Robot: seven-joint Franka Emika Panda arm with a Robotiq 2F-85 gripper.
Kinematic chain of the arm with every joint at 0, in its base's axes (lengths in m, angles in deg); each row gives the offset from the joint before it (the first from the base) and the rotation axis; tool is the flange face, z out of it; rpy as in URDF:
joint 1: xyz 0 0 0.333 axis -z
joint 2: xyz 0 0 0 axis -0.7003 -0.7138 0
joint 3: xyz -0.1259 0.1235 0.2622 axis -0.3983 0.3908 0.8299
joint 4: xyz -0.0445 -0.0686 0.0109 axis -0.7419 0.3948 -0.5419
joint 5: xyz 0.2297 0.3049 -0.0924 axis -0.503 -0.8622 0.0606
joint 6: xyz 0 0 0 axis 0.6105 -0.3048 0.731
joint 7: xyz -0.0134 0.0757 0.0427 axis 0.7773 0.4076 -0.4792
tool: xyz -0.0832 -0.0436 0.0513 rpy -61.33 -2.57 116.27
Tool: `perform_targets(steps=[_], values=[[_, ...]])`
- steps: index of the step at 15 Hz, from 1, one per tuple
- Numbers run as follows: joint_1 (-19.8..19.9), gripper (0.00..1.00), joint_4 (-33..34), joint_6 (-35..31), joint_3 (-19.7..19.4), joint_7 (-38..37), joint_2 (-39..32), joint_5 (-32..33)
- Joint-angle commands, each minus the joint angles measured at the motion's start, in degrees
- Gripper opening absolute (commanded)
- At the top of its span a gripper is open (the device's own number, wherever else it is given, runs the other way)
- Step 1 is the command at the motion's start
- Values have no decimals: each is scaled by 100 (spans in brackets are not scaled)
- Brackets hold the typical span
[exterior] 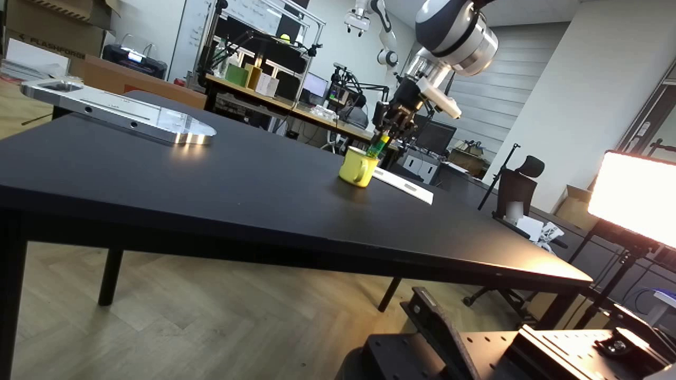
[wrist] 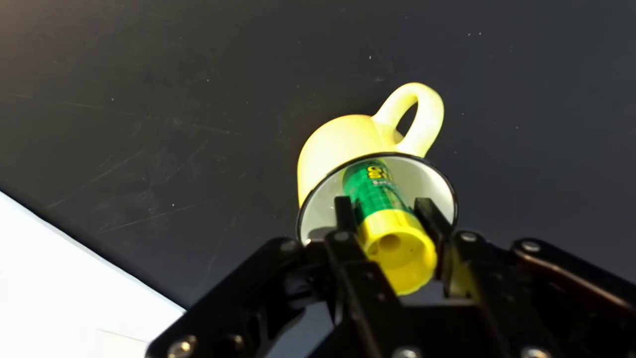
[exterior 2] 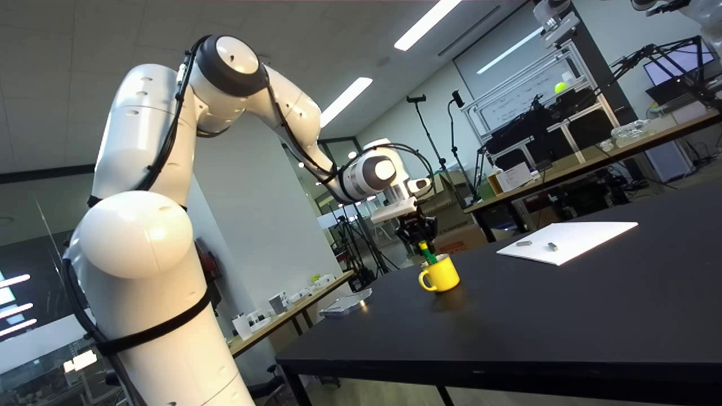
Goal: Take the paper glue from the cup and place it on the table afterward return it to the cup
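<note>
A yellow cup point(exterior: 355, 170) stands upright on the black table in both exterior views point(exterior 2: 443, 276). In the wrist view the cup point(wrist: 338, 139) shows its handle and white inside with a dark rim. The paper glue is a green stick with a yellow end; it shows in both exterior views point(exterior: 376, 148) point(exterior 2: 429, 257) and in the wrist view point(wrist: 375, 191). Its lower part is inside the cup and it leans. My gripper point(wrist: 383, 201) is above the cup mouth with its fingers shut on both sides of the glue's upper part. The glue's bottom is hidden.
A white sheet or board point(exterior 2: 569, 242) lies near the cup with two small metal pieces on it. A thick metallic plate point(exterior: 119, 108) lies at another end of the black table point(exterior: 237, 184). A bright light panel point(exterior: 634, 195) stands beyond the table.
</note>
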Motion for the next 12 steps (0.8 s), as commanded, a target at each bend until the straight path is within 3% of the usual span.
perform_targets(steps=[1, 4, 5, 6, 12], values=[[-49, 9, 241, 235, -52, -142, -128, 171], [-49, 9, 286, 280, -54, -149, -169, 229], [-46, 59, 296, 294, -57, -145, -175, 237], [-41, 60, 295, 300, -59, -141, -174, 240], [8, 98, 336, 424, -43, -79, -39, 227]])
